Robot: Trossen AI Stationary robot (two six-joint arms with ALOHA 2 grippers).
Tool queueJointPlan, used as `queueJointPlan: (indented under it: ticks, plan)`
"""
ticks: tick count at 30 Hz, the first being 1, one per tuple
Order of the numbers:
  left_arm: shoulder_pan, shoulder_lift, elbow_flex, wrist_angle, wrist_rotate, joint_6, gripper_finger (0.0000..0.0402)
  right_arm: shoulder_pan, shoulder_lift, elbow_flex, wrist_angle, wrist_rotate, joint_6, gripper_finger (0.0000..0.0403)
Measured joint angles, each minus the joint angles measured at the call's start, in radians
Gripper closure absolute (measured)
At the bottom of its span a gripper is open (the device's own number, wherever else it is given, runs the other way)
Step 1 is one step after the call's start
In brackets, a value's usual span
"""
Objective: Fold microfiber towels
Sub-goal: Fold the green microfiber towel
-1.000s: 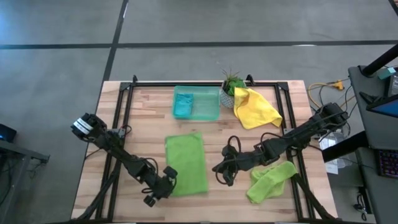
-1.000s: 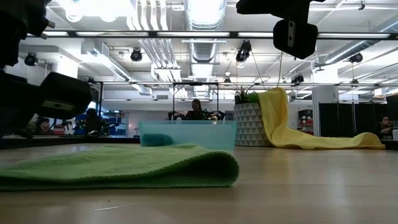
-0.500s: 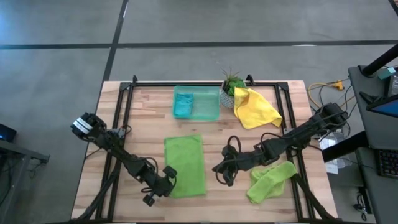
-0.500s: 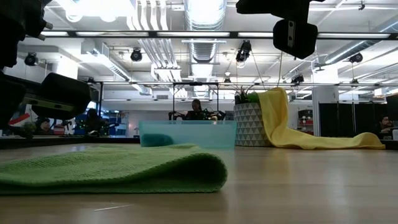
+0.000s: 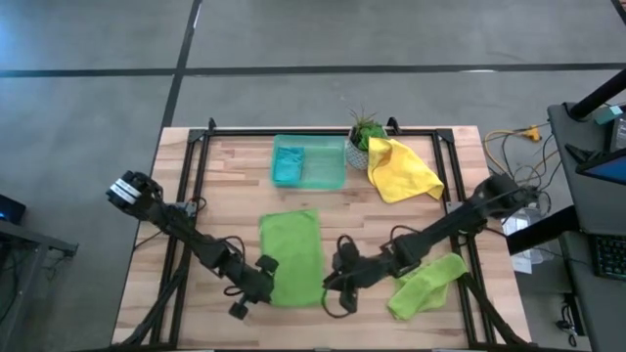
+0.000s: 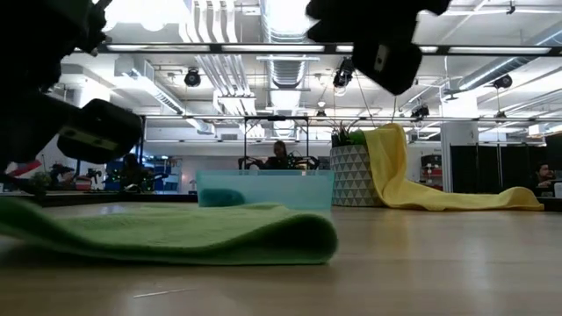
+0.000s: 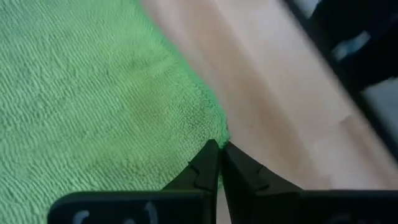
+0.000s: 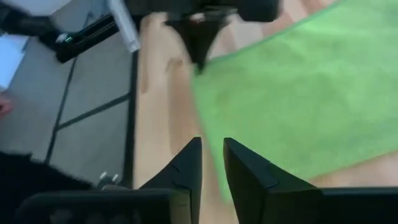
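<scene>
A lime green towel point(image 5: 291, 256), folded into a long strip, lies mid-table. My left gripper point(image 5: 262, 286) is shut on its near-left corner. My right gripper point(image 5: 331, 289) hovers by the strip's near-right corner; in the right wrist view its fingers point(image 8: 211, 149) stand slightly open over the green edge, touching nothing. A second lime green towel point(image 5: 426, 284) lies crumpled at the near right. A yellow towel point(image 5: 401, 168) leans draped against a plant pot point(image 5: 360, 154). A teal-blue towel point(image 5: 287, 169) sits in the tray point(image 5: 328, 178). My left gripper pinches the green towel's near-left corner point(image 7: 214, 132) between its two fingers, at their tips. The fingers slant down from the table's left. That corner point(image 6: 22, 219) is raised a little; the rest of the towel lies flat on the table. One layer or several, I cannot tell.
The translucent green tray and the potted plant point(image 6: 356, 171) stand at the far middle. Black frame rails point(image 5: 201, 166) run along the table's left, right and far edges. Bare wood point(image 5: 230, 205) lies left of the folded towel. People sit in the room behind point(image 6: 278, 154).
My right gripper has moved toward the table's left and near edge and sunk, reaching the folded towel's near-right corner. My left gripper has risen slightly, and the towel's near-left part now stands a little off the table while the rest stays flat.
</scene>
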Motion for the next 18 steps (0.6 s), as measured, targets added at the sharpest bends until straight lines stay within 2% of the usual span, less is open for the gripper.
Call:
queueJointPlan:
  ticks: [4, 8, 12, 18]
  plan:
    - [0.0, -0.038, -0.074, 0.201, 0.019, -0.107, 0.0401, -0.048, 0.071, 0.023, 0.028, 0.019, 0.064, 0.0345]
    - [0.0, -0.064, -0.149, 0.368, 0.018, -0.225, 0.0401, -0.113, 0.15, -0.002, 0.189, -0.092, 0.11, 0.0369]
    - [0.0, -0.082, -0.186, 0.431, 0.001, -0.302, 0.0402, -0.152, 0.232, -0.002, 0.283, -0.171, 0.132, 0.0391]
    - [-0.003, -0.098, -0.196, 0.506, -0.018, -0.317, 0.0402, -0.187, 0.305, -0.001, 0.269, -0.173, 0.204, 0.0394]
